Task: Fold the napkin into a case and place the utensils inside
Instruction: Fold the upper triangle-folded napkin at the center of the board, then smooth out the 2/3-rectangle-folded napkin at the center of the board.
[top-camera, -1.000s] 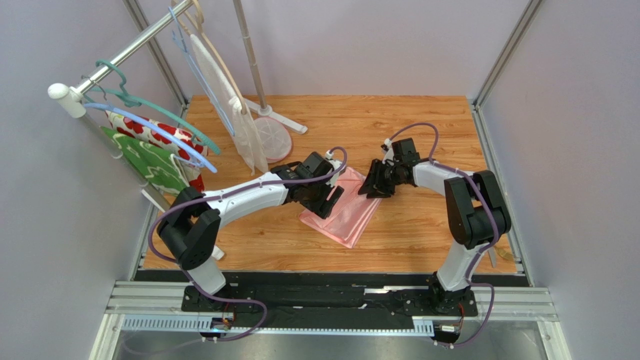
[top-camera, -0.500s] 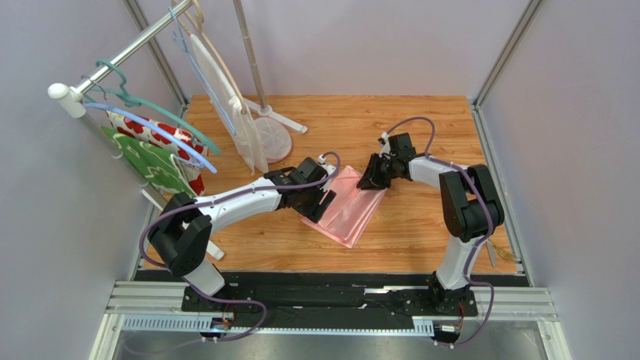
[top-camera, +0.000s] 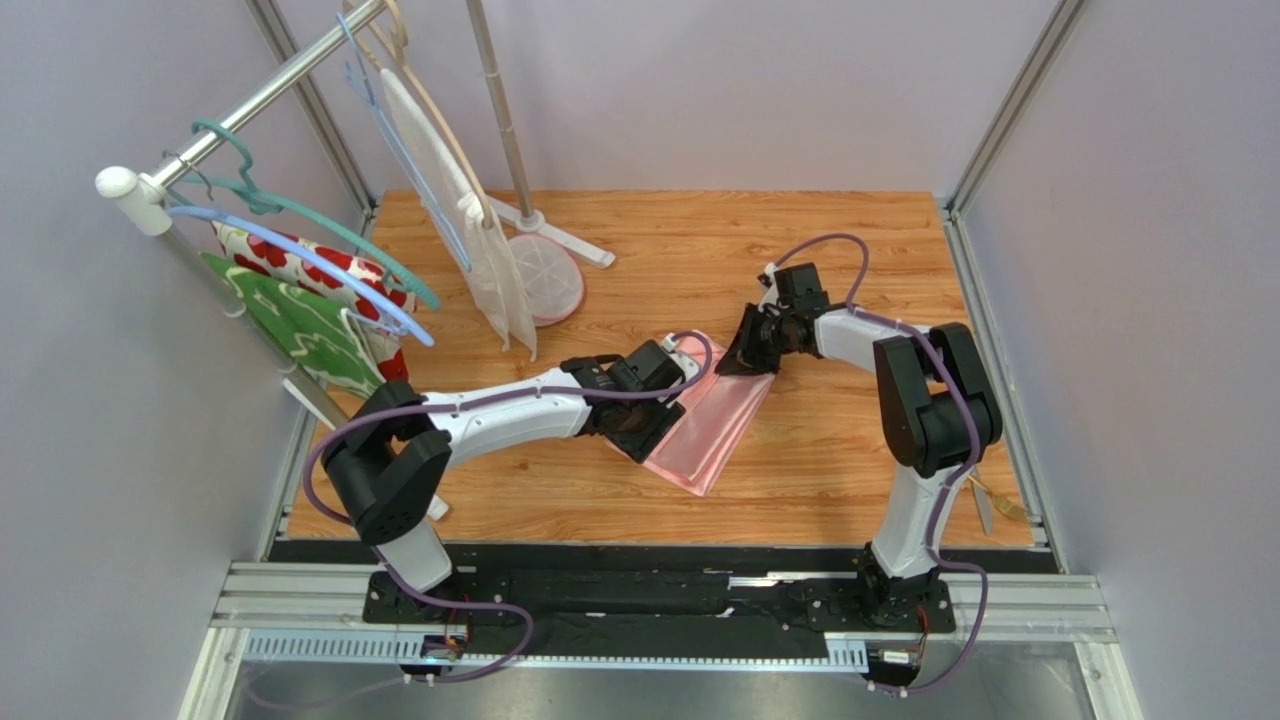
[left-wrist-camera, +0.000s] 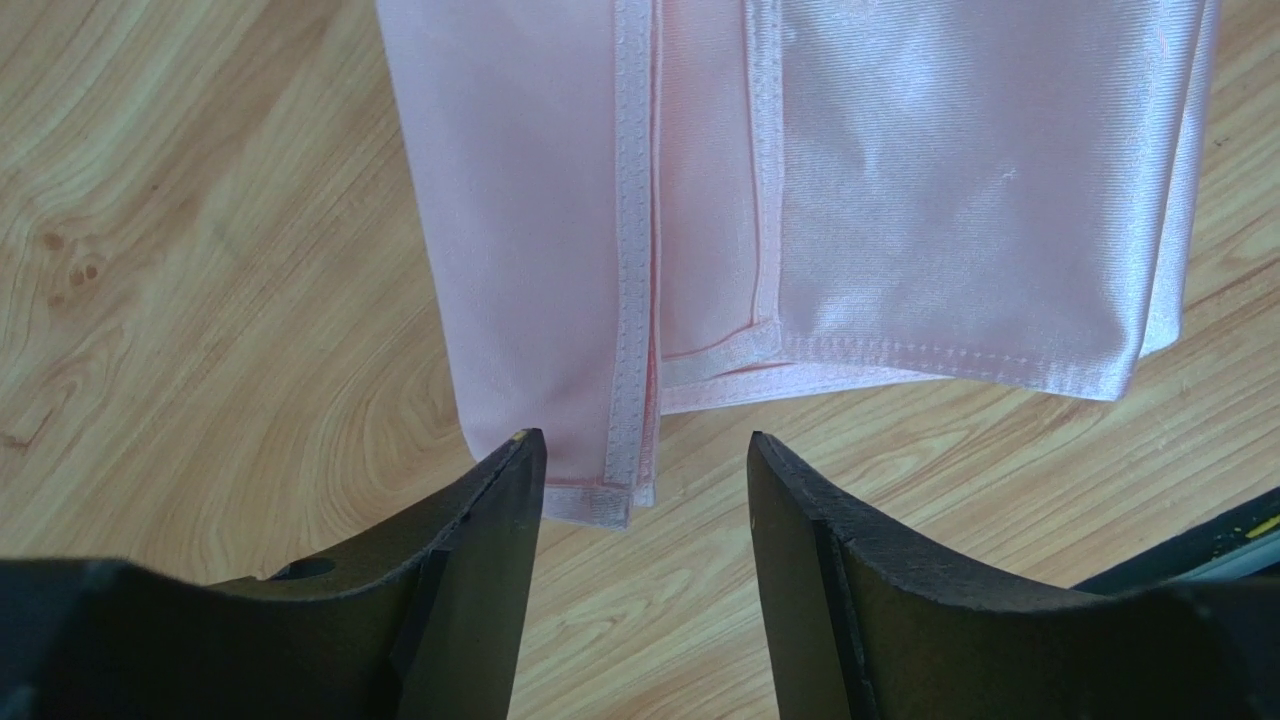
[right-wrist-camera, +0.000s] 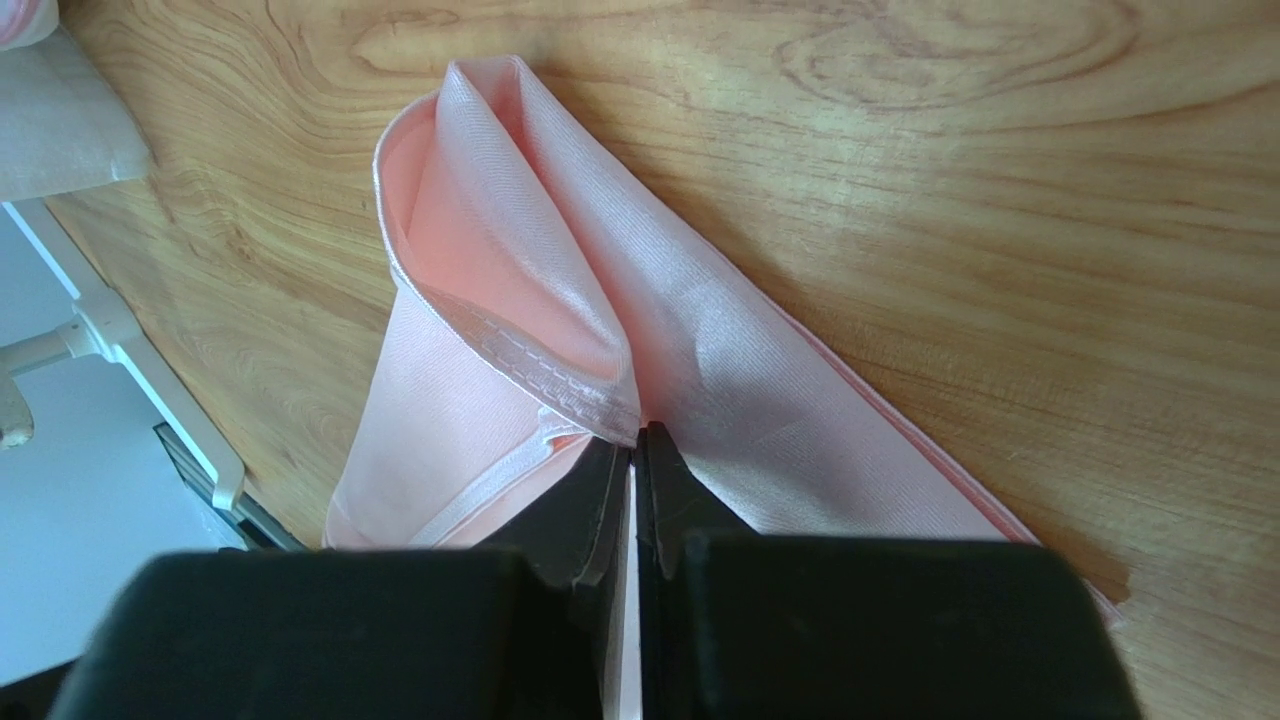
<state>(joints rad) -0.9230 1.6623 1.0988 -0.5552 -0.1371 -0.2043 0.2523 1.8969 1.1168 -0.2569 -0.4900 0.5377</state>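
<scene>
Pink napkin (top-camera: 706, 428) — folded into a layered oblong, it lies flat near the middle of the wooden table (top-camera: 842, 255), not yet a narrow case. We see no utensil on or beside it.

Right gripper (top-camera: 747, 357) — at the cloth's far end, its jaws are pinched tight on the hemmed edge. In the right wrist view the gripper (right-wrist-camera: 633, 450) bites where two layers meet, and the fold beyond it bulges open like a pouch. We cannot tell whether every layer is caught.

Left gripper (top-camera: 643, 417) — at the cloth's left side, its jaws stand apart and hold nothing. In the left wrist view the gripper (left-wrist-camera: 639, 450) straddles the stitched corner of the napkin (left-wrist-camera: 902, 180).

Risks, as we judge them:
- If the right pinch holds only the upper layers, a lift peels them away and the fold opens.
- If the left jaws close on the single hem strip between them, the layers beneath stay on the wood and the next fold goes askew.
- The cloth looks glossy, so uneven pulls from the two arms may slide the whole stack instead of creasing it.
- A crooked pocket would later refuse the cutlery.

Clothes rack (top-camera: 271, 255) — it stands well apart at the left and poses no hazard here.
</scene>
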